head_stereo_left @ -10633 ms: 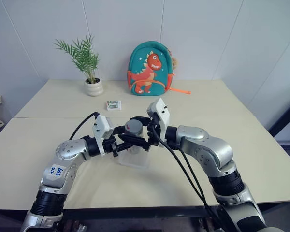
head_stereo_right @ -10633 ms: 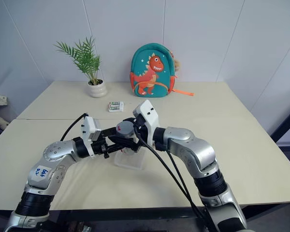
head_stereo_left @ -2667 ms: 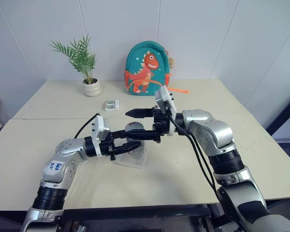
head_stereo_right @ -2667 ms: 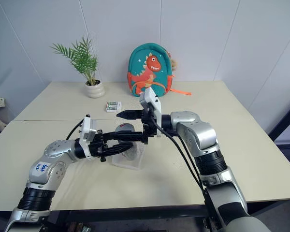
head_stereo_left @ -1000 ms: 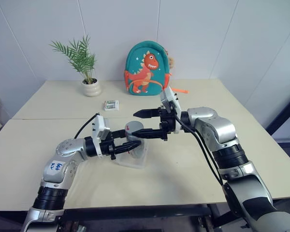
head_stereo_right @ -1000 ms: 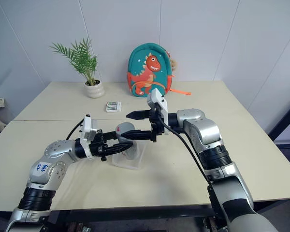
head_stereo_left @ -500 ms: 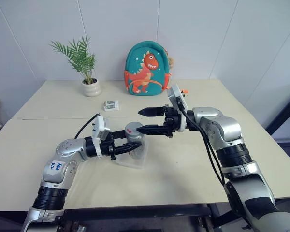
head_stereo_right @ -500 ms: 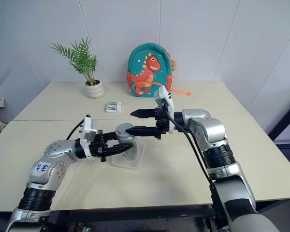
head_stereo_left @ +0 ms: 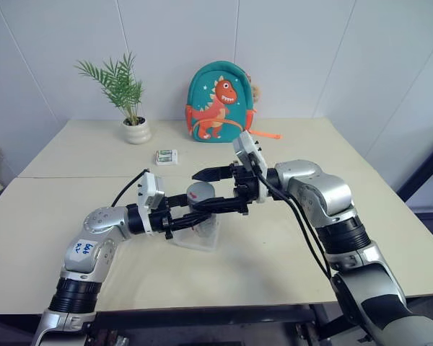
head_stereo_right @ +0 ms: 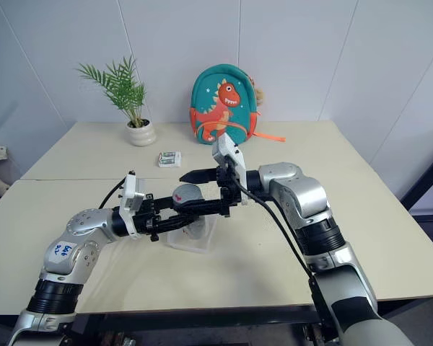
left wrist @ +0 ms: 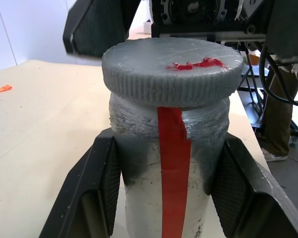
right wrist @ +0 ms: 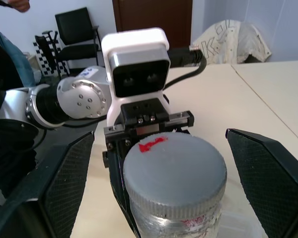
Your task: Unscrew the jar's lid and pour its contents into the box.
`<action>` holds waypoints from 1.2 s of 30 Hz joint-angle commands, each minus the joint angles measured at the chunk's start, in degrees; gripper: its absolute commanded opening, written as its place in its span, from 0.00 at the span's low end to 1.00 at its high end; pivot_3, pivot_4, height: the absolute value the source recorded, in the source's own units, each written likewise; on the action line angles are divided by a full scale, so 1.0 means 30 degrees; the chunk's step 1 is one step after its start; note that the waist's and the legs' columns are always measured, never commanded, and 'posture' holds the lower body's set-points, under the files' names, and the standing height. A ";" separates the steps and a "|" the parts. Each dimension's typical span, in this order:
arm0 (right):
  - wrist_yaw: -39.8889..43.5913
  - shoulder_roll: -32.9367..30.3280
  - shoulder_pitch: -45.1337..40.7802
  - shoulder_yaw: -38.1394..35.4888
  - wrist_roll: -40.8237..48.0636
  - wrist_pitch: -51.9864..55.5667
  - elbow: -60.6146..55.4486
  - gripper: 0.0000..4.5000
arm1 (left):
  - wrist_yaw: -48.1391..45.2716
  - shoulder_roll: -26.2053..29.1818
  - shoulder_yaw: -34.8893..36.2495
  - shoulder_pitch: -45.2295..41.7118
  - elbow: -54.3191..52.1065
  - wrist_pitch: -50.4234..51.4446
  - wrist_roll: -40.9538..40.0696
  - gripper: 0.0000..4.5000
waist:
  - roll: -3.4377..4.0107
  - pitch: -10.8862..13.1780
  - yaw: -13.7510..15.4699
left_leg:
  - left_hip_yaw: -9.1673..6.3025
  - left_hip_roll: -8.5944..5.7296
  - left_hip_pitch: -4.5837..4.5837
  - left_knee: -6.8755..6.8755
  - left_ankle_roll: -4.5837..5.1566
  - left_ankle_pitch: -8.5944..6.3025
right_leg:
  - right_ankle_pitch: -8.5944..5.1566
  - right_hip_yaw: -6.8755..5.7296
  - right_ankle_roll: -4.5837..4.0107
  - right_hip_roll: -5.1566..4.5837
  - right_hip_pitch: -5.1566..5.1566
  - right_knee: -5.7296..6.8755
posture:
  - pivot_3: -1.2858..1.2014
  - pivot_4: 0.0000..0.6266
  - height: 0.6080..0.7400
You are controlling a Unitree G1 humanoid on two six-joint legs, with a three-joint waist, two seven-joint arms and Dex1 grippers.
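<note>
Left wrist view: the jar (left wrist: pixel 161 163) stands upright between the left hand's (head_stereo_left: pixel 202 212) two black fingers (left wrist: pixel 97 186), which are clenched on its body below the neck. A red tape strip runs down its cloudy wall, and what lies inside cannot be made out. The lid (left wrist: pixel 171 69), grey with a ribbed edge and a red smear on top, sits on the jar's mouth.

In the left eye view the jar is held just above the box (head_stereo_left: pixel 195 236), a shallow clear tray on the bench (head_stereo_left: pixel 274 238) near its front middle; what the box holds cannot be told.

The right hand (head_stereo_left: pixel 213 189) reaches in from the right, fingers spread wide. One finger (head_stereo_left: pixel 206 174) lies behind the lid and the other in front of it, neither touching. The right wrist view shows the same: the lid (right wrist: pixel 175 176) sits between the two spread fingers (right wrist: pixel 67 176) with a gap on both sides.

Farther back on the bench lie a small packet (head_stereo_left: pixel 167 156), a potted plant (head_stereo_left: pixel 137 130) and a dinosaur backpack (head_stereo_left: pixel 218 102) against the wall.
</note>
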 commanded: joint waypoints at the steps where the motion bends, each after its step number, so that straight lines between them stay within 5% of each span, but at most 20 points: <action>1: -0.0043 0.0193 -0.0232 -0.0128 -0.0043 -0.0504 -0.0027 0.99 | 0.0015 -0.0011 0.0191 -0.0261 -0.0617 -0.0274 -0.0270 0.49 | 0.0000 0.0000 0.0001 | 0.0000 0.0000 0.0000 0.0000 0.0000 0.0000 | 0.0000 0.0000 0.0000 0.0000 0.0000 0.0000 | 0.52 0.24 1.00; 12: 0.0096 0.0456 -0.0287 -0.0194 -0.0098 -0.0762 0.0432 0.99 | 0.0066 0.0006 0.0222 -0.0253 -0.0641 -0.0285 -0.0257 0.49 | 0.0000 0.0000 0.0001 | 0.0000 0.0000 0.0000 0.0000 0.0000 0.0000 | 0.0000 -0.0001 0.0000 0.0000 0.0000 -0.0001 | 0.52 0.24 1.00; 17: 0.0159 0.0595 -0.0211 -0.0478 0.0307 -0.0673 0.0230 0.66 | 0.0067 0.0010 0.0239 -0.0260 -0.0621 -0.0286 -0.0261 0.49 | 0.0000 0.0000 0.0005 | 0.0000 0.0000 0.0000 0.0000 0.0000 0.0000 | 0.0000 -0.0001 0.0000 0.0000 0.0000 -0.0001 | 0.52 0.24 1.00; 36: -0.1907 0.0466 -0.0070 -0.3928 0.3191 0.1556 -0.0248 0.66 | 0.0364 0.0243 0.0341 0.0046 -0.1036 0.0160 -0.0353 0.49 | 0.0000 0.0000 0.0061 | 0.0000 0.0002 0.0000 0.0000 0.0000 0.0000 | 0.0000 0.0001 0.0001 -0.0002 0.0002 -0.0002 | 0.52 0.24 1.00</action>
